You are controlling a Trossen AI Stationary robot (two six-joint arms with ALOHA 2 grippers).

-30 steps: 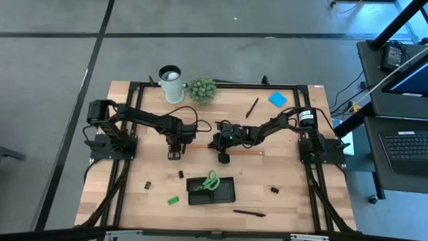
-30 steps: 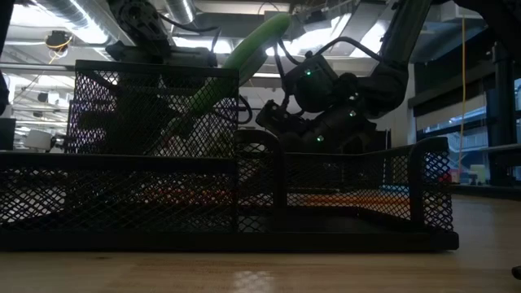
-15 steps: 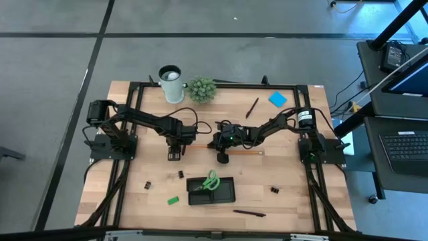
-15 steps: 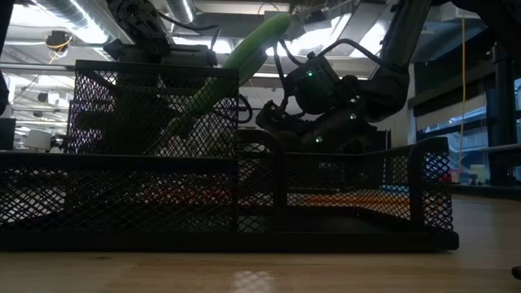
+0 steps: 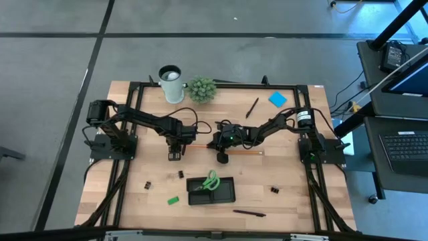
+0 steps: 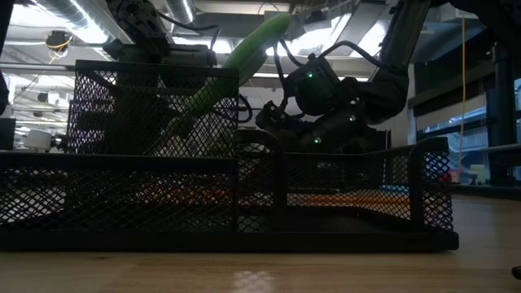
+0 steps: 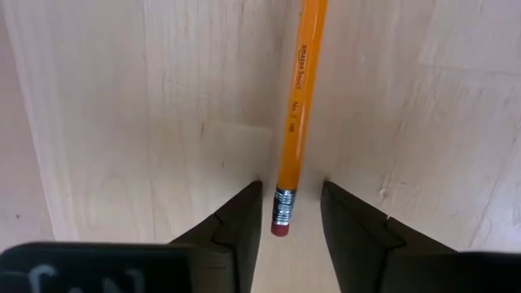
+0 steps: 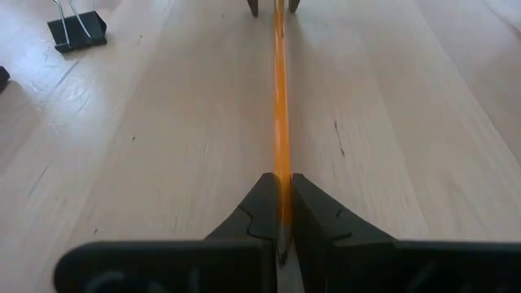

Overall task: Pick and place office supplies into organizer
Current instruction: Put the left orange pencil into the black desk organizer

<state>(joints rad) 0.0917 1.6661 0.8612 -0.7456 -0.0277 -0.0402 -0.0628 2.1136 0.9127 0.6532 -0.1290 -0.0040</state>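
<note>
I am clamping my right fingers point(image 8: 279, 213) on the orange pencil point(image 7: 295, 122) while my left fingers point(image 7: 286, 213), apart, are straddling its eraser end, needing centred, gentle closing.

Ceiling lights point(image 6: 183, 10) glaring behind backlit organizer point(image 6: 244, 191); wrist views shining bright, near fingers blurring; overhead evenly lit.

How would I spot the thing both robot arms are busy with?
Look at the middle of the wooden table, between the two dark arms. There lies an orange pencil, the left gripper open around its eraser end and the right gripper shut on it farther along. Nothing else between the two grippers is long and orange.
</note>
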